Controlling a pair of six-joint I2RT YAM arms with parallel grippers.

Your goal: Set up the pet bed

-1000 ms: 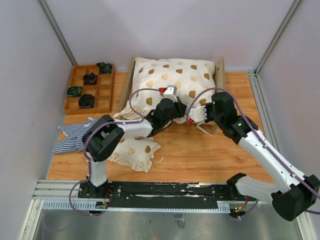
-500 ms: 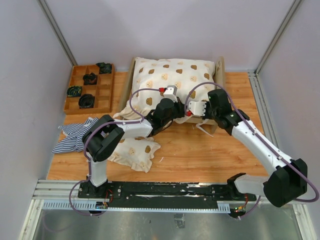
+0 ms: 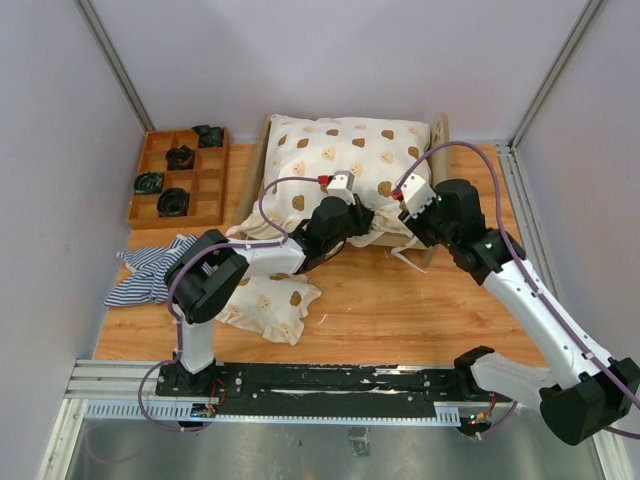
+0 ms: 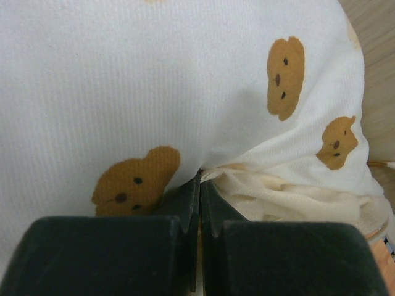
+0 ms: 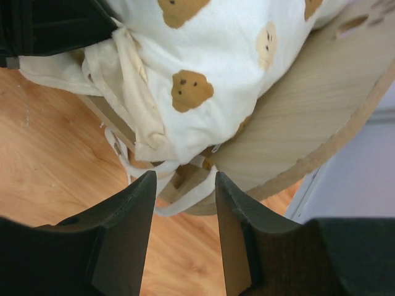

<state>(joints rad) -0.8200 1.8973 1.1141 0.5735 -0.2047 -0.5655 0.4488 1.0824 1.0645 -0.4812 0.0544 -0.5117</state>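
Your left gripper (image 4: 199, 185) has its jaws pressed together with only a sliver between them. The cream bear-print quilt (image 4: 154, 86) bunches into creases right at the tips, so it reads as pinching the quilt's near edge, just where the ruffle (image 4: 278, 197) begins. Your right gripper (image 5: 183, 185) is partly open with nothing in it. It is poised over the quilt's near right corner, where loose cream ties (image 5: 120, 154) trail onto the table (image 5: 49, 160) and a curved plywood board (image 5: 296, 129) of the pet bed (image 3: 438, 135) shows from under the cloth.

From the top camera, your two wrists meet at the near side of the bed, the left arm reaching in from the left and the right arm from the right. The pet bed sits at the far middle of the table with its end boards sticking up to left and right. The quilt is heaped over it, so you can't see the bed's inside.

Nearer the arm bases, a small bear-print pillow (image 3: 270, 300) lies on the table by the left arm, with a crumpled blue-and-white striped cloth (image 3: 150, 270) further left. A brown compartment tray (image 3: 207, 185) sits at the far left, just beside the bed, with dark items (image 3: 173, 202) in several cells
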